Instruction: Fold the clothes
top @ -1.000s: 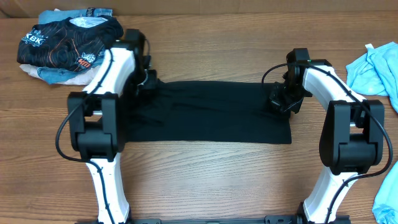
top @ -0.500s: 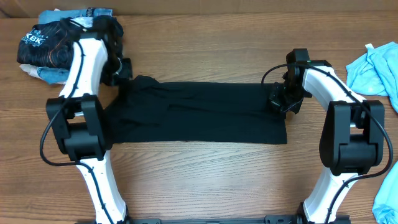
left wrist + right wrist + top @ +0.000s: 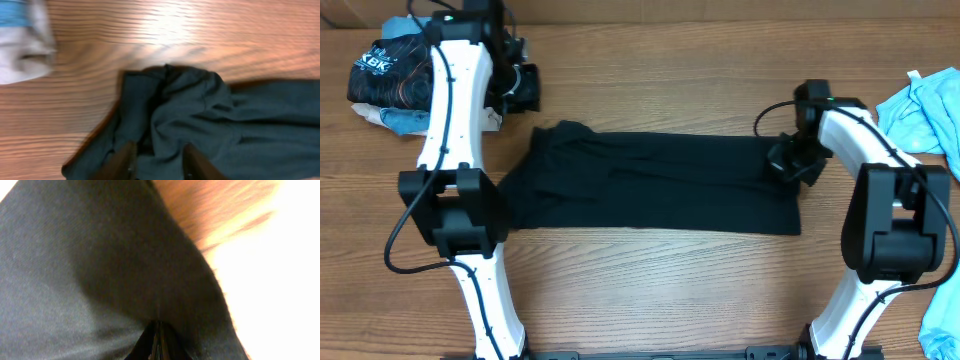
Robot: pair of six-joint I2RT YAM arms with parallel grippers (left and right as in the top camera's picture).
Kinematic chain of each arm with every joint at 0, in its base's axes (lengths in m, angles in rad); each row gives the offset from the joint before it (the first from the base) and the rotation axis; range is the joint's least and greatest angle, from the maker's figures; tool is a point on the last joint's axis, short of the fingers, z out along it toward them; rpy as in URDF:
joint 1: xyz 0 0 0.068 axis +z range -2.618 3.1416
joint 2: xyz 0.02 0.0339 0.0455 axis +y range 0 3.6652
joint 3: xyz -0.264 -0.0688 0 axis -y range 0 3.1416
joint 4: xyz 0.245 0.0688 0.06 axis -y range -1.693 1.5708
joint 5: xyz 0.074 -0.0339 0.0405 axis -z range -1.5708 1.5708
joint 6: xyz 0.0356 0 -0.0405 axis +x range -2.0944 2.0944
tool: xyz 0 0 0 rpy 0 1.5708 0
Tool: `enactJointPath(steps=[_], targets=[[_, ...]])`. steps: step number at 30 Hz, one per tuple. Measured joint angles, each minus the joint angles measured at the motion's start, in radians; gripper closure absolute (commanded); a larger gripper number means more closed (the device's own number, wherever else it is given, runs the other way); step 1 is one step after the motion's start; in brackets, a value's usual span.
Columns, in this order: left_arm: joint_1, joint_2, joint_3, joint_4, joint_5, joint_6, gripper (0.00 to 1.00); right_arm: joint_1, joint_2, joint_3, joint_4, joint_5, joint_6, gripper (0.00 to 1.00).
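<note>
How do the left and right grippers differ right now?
The left gripper is open and empty; the right gripper is shut, pinching the black T-shirt. The left gripper hangs over the shirt, above its left end; the right gripper sits on its right edge. Both face the shirt.

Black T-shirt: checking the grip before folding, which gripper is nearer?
Right. The right gripper pinches the black T-shirt at its right edge; the left gripper hangs open above its left end.

the overhead camera looks straight down on the whole worktop [image 3: 650, 290]. the left wrist view looks down from close above the bunched left end of the black t-shirt [image 3: 240, 125]; the right wrist view sits nearly against its right edge.
</note>
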Motion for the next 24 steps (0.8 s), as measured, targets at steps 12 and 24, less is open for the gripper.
enactJointPath(steps=[12, 24], targets=[[-0.201, 0.000, -0.011, -0.065, 0.046, 0.021, 0.46, -0.055, 0.000, 0.232, -0.267, 0.047, -0.018, 0.78], [-0.268, 0.031, -0.086, -0.083, 0.069, -0.060, 0.96, -0.052, 0.000, 0.264, -0.286, -0.225, -0.219, 0.96]])
